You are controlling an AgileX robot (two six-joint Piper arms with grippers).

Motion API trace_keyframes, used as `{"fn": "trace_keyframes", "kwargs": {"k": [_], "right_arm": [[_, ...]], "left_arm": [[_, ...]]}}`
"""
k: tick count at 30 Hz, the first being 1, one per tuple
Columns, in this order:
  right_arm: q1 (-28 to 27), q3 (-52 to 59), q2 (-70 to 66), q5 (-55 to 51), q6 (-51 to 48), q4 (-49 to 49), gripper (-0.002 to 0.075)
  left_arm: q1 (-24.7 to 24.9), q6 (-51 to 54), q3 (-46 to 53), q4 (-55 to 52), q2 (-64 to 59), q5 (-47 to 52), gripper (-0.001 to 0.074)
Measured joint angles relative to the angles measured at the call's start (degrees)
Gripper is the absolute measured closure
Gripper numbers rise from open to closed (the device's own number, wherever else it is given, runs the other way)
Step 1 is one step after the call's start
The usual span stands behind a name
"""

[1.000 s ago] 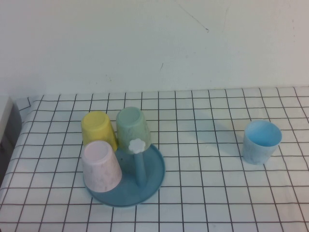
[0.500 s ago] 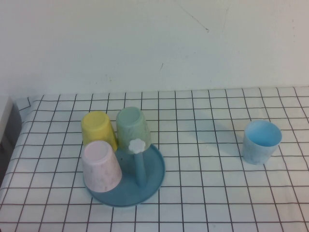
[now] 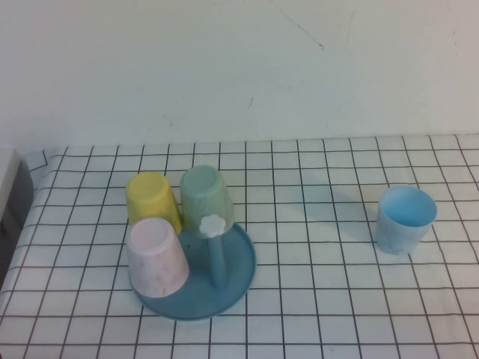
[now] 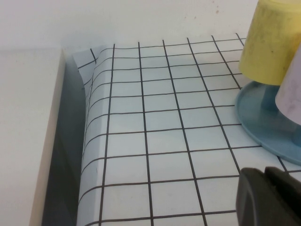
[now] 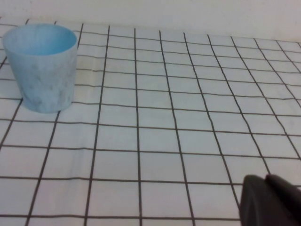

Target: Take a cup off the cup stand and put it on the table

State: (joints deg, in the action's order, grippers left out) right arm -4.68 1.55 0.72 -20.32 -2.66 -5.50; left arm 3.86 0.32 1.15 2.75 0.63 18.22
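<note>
From the high view, the small light blue speckled plastic cup is standing upright, mouth up, on the right side of the table, a flat surface under a white cloth printed with a black grid, well apart from the round teal-blue dish-shaped cup stand on the left. A pale yellow cup, a pale green cup and a pink speckled cup are sitting upside down on the stand, beside a bare blue peg tipped with a white flower-shaped knob. No writing or labels are showing anywhere, and neither arm is appearing here. In the left wrist view, the left gripper is showing only as a dark matte tip hovering over the cloth near the stand's rim; whether it is holding anything or how wide it is cannot be told. In the right wrist view, the right gripper is likewise just a dark corner above the grid, its opening impossible to judge, with the blue cup standing away from it.
</note>
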Motion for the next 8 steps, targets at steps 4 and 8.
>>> {"fn": "trace_keyframes", "kwargs": {"k": [4,8], "right_arm": [[0.0,0.0,0.0,0.0,0.0,1.6,0.0729],[0.0,0.0,0.0,0.0,-0.1,2.3,0.0729]], "left_arm": [[0.0,0.0,0.0,0.0,0.0,0.0,0.0738],[0.0,0.0,0.0,0.0,0.0,0.0,0.0738]]}}
